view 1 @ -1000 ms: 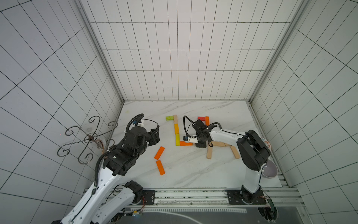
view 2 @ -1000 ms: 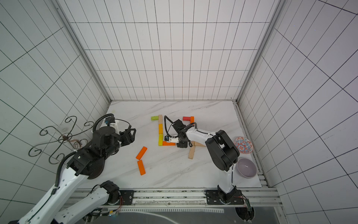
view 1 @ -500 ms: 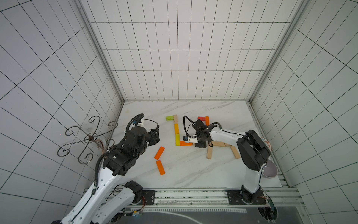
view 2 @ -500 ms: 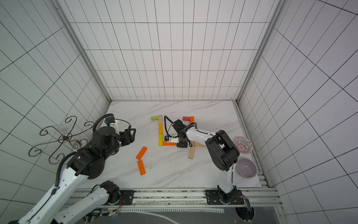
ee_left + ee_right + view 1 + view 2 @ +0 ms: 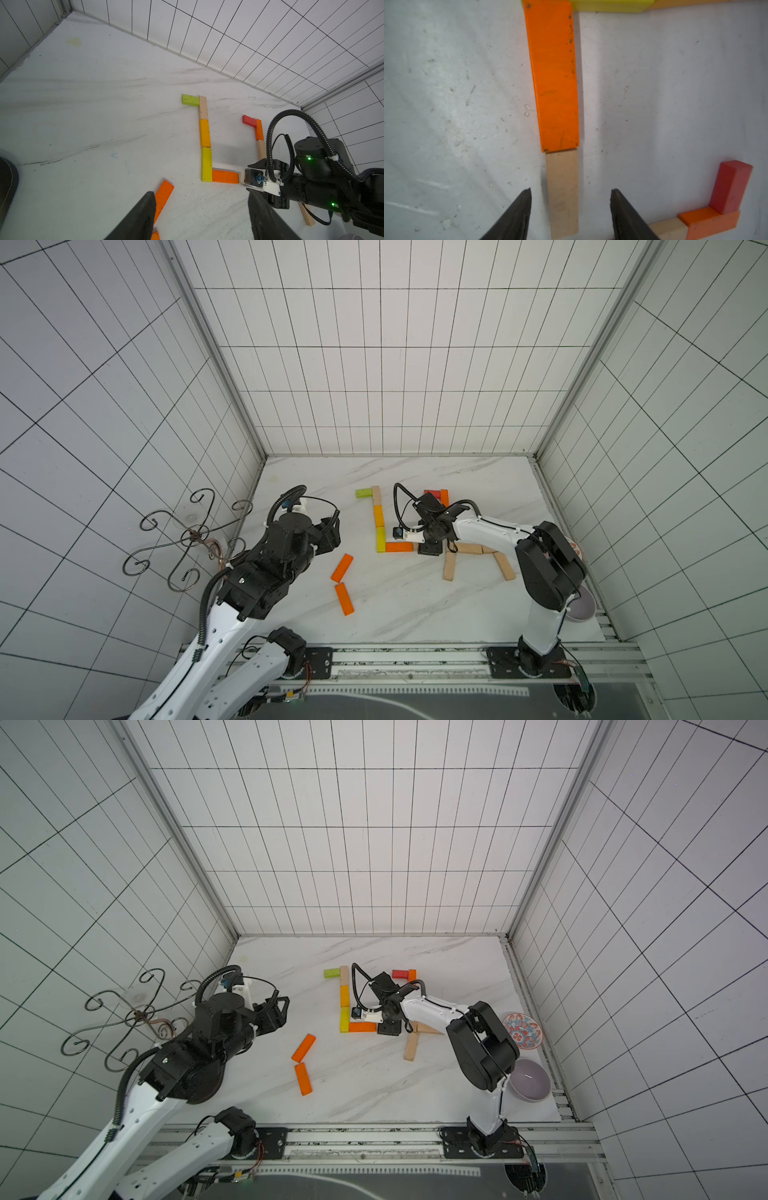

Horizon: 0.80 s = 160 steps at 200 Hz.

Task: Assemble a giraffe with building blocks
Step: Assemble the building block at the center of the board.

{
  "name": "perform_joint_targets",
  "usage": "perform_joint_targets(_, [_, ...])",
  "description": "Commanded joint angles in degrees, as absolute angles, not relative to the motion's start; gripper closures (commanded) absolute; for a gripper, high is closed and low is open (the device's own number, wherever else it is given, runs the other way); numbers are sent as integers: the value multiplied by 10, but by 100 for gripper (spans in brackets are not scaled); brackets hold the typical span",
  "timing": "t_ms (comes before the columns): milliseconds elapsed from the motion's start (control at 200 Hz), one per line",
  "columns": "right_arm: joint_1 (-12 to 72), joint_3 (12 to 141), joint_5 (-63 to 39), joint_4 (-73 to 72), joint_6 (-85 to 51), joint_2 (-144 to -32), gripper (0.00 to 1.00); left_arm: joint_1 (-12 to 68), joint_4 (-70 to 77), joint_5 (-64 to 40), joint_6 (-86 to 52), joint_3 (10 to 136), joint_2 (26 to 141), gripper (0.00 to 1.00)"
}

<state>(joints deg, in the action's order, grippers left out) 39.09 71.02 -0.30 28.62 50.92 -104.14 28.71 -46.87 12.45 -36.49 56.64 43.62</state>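
Both top views hide what the right wrist view shows: the right pincer [image 5: 570,190] is apart, a finger on each side of a pale wood block [image 5: 562,187] lying on the table [image 5: 415,614], its end against an orange block [image 5: 554,79]. The left wrist view shows the left pincer [image 5: 201,193] apart, holding nothing.

No text, label, brand, number or sign can be read in any of these views. The nearest thing to writing is a small faint looped mark [image 5: 527,110] on the white marbled tabletop [image 5: 446,104], just beside the long flat orange wooden block [image 5: 554,79] in the right wrist view. It is too faint to read as a letter or a digit.
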Motion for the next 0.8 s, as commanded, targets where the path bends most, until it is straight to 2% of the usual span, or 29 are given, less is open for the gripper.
perform_joint_targets(0, [402, 749, -40, 276, 488, -983, 37, 285, -486, 142, -373, 589, 429, 29])
perform_joint_targets(290, [433, 671, -51, 196, 393, -866, 41, 285, -521, 161, -371, 593, 423, 29])
perform_joint_targets(480, [469, 592, -32, 91, 239, -774, 44, 285, -561, 161, -379, 578, 432, 29])
perform_joint_targets(630, [524, 484, -24, -20, 123, -686, 44, 288, -566, 129, -420, 529, 439, 29])
perform_joint_targets(710, [547, 436, -3, -62, 63, -645, 45, 321, -573, 148, -461, 499, 454, 29])
perform_joint_targets(795, [567, 404, 17, -69, 19, -615, 47, 399, -575, 205, -525, 472, 475, 29])
